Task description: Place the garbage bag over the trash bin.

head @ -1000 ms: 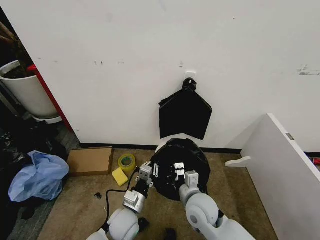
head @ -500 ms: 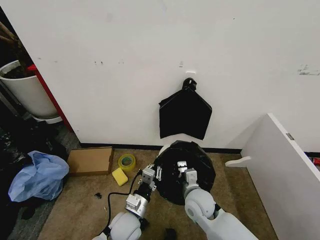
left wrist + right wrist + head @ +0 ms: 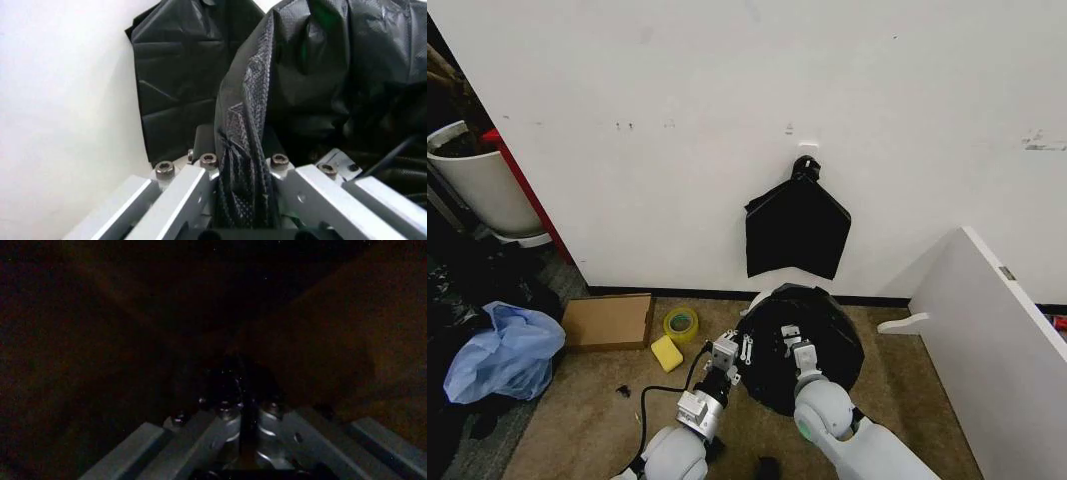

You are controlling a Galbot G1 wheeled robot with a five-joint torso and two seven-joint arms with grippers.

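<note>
The glossy black garbage bag (image 3: 812,345) hangs open, mouth up, by the wall, and it covers the trash bin except for a white sliver of its rim (image 3: 751,299). My left gripper (image 3: 744,350) is at the bag's left edge, shut on a fold of black film (image 3: 243,160). My right gripper (image 3: 789,336) is down inside the bag. In the dark right wrist view its fingers (image 3: 230,420) are pressed together with film between them.
A flat black bundle (image 3: 797,228) hangs on the wall above the bin. A yellow tape roll (image 3: 680,322), a yellow sponge (image 3: 666,353) and a cardboard box (image 3: 608,321) lie to the left. A light blue bag (image 3: 502,350) and a white tub (image 3: 482,185) are farther left. A white panel (image 3: 987,330) stands to the right.
The right gripper has moved lower, and the bag has shifted to the right. The bag now spreads wider on the right, and about as much of the white bin shows as before.
</note>
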